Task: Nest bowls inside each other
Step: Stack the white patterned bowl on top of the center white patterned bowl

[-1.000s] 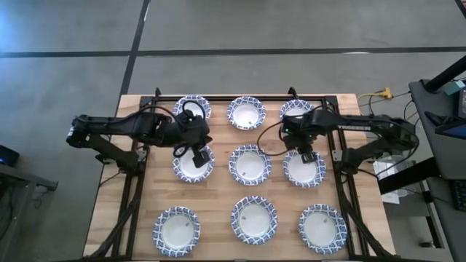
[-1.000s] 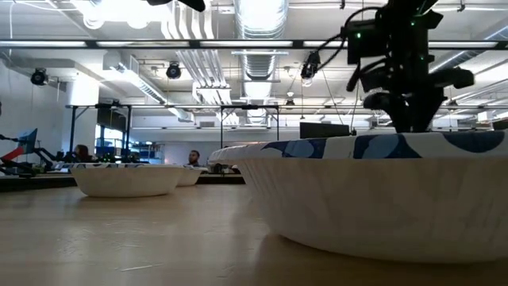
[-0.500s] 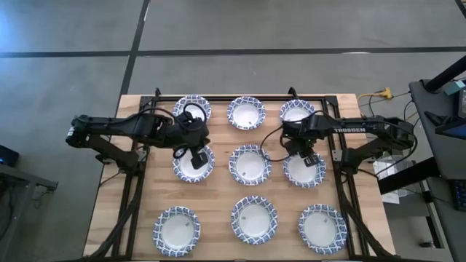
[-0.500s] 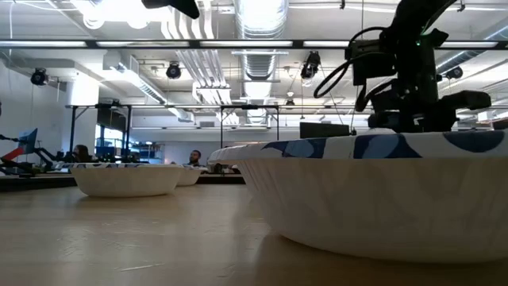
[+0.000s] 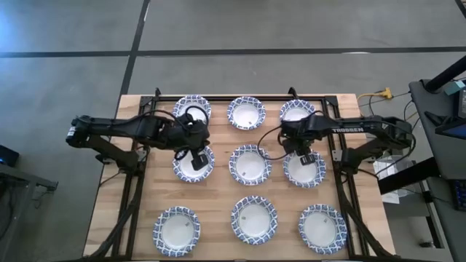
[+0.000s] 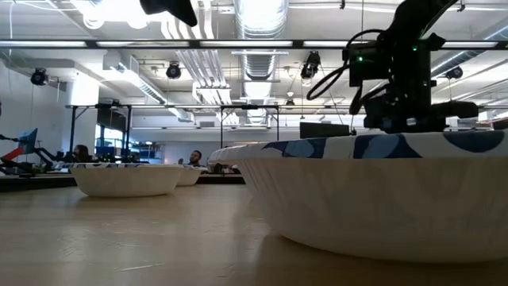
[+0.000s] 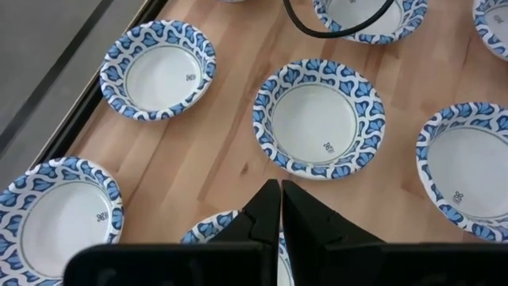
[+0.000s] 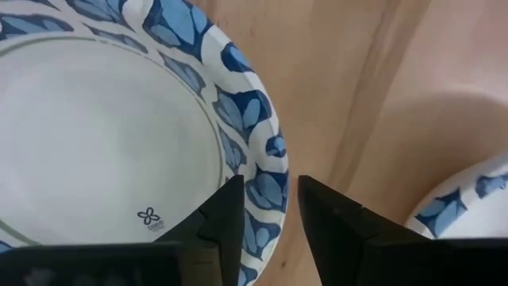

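Nine blue-and-white rimmed bowls sit apart on their bases in three rows of three on the wooden table (image 5: 218,196). My left gripper (image 5: 195,156) (image 7: 279,208) is shut and empty over the middle-left bowl (image 5: 192,166) (image 7: 213,227). My right gripper (image 5: 306,156) (image 8: 270,213) is open at the far rim of the middle-right bowl (image 5: 304,170) (image 8: 95,127). One finger (image 8: 228,216) stands over its inside and the other (image 8: 327,216) over the table outside. In the low view the right arm (image 6: 397,79) shows behind a near bowl (image 6: 381,191). My right gripper stands astride the far rim (image 8: 266,191) of the middle-right bowl, one finger inside and one outside, coming from above and pointing down. I cannot tell whether the fingers touch the rim. The bowl sits flat on the table.
The other bowls lie close around: the centre bowl (image 5: 250,164), the far row (image 5: 245,113) and the near row (image 5: 253,218). Black frame rails (image 5: 135,189) run along the table's left and right sides. Bare wood shows in wide stretches between bowls and around them.
My right gripper has gone down toward the far rim of the middle-right bowl, its arm stretching out lower over the table. No bowl has moved.
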You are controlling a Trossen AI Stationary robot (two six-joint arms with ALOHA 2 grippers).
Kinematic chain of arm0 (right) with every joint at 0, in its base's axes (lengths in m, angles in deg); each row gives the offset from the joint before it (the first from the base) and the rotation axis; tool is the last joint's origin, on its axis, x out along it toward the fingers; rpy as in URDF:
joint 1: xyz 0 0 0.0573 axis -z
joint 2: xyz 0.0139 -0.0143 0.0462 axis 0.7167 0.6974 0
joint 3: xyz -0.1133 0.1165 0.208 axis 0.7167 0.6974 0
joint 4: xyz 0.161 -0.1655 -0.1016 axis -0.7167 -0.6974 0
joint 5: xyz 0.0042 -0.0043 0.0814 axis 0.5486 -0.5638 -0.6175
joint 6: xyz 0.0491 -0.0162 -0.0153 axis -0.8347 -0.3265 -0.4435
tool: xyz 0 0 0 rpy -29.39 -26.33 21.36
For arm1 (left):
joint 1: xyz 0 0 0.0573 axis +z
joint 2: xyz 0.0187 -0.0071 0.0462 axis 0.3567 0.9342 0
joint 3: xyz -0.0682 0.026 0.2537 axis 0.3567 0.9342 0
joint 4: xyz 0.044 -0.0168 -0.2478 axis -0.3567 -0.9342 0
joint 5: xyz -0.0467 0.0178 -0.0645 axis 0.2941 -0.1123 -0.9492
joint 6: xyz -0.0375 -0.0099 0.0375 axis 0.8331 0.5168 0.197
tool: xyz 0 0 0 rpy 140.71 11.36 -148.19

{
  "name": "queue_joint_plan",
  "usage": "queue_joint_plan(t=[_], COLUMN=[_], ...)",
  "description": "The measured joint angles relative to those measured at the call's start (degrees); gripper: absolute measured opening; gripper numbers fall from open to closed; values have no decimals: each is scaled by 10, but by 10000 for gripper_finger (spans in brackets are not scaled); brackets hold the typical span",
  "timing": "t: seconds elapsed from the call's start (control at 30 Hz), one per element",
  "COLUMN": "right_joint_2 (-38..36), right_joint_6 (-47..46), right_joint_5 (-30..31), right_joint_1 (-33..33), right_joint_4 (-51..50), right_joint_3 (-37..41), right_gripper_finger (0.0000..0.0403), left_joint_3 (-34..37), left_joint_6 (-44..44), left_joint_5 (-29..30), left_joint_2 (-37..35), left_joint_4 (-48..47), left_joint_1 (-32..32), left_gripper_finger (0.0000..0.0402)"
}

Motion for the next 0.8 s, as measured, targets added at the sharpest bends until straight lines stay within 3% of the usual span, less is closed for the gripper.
queue_joint_plan(t=[0.37, 0.8], right_joint_2=[50, 56], right_joint_6=[7, -6], right_joint_5=[-7, -29], right_joint_1=[1, 1], right_joint_4=[6, -20], right_joint_3=[0, -6], right_gripper_finger=[105, 41], left_joint_3=[2, 6], left_joint_6=[1, 1], left_joint_5=[-1, -2], left_joint_2=[0, 0], left_joint_4=[1, 1], left_joint_1=[0, 0], left_gripper_finger=[0, 0])
